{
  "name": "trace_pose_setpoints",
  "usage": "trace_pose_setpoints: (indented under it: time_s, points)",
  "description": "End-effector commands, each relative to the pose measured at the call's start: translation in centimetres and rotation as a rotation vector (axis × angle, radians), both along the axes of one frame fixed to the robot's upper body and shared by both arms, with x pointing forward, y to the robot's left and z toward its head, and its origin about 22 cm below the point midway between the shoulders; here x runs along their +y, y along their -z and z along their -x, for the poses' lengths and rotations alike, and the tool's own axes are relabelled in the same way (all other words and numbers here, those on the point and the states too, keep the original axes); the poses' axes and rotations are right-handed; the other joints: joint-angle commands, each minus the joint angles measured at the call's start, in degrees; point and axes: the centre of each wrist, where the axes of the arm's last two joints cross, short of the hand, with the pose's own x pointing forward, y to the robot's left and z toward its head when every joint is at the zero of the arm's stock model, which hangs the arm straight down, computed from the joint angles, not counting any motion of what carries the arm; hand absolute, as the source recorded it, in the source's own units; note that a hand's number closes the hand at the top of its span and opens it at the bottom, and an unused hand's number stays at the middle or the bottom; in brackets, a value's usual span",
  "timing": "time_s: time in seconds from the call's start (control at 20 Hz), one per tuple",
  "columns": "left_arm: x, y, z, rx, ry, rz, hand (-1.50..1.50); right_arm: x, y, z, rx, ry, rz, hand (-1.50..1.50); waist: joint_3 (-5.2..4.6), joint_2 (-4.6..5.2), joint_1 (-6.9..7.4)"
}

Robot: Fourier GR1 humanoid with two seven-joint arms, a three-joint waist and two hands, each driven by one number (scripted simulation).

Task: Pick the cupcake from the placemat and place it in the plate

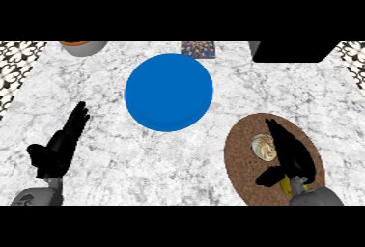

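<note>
A cupcake [261, 146] with a pale swirled top sits on the round brown placemat [242, 154] at the lower right. My right hand [291, 153] lies over the mat just right of the cupcake, fingers straight and pointing away, thumb spread toward the lower left; it partly hides the cupcake's right side. The blue plate [169, 91] stands in the middle of the counter, up and left of the mat, with nothing on it. My left hand [61, 142] rests open at the lower left, fingers stretched up and right.
A grey bowl [83, 47] with an orange inside shows at the top left edge. A patterned dark box [197, 48] stands behind the plate. A black object [294, 50] fills the top right. A small yellow thing [284, 185] peeks out under my right wrist.
</note>
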Motion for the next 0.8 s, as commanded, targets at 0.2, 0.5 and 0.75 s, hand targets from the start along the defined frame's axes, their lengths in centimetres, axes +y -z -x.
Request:
trace_pose_setpoints:
  time_s: [0.2, 0.5, 0.75]
  points:
    - [0.0, -0.1, 0.0, -0.001, -0.007, -0.01, 0.0, -0.3, 2.6, -1.2, 0.042, -0.123, -0.032, 1.5, 0.01, 0.01, 0.07]
    - [-0.8, 1.6, 1.3, -0.005, 0.01, -0.009, 0.0, 0.5, 3.9, -2.5, -0.007, -0.143, -0.06, 1.5, 0.01, 0.04, 0.17]
    - [0.3, 0.4, 0.8, 0.001, 0.006, -0.011, 0.0, 0.9, 1.4, -3.0, -0.169, -0.174, 0.018, 1.5, 0.0, -0.04, 0.06]
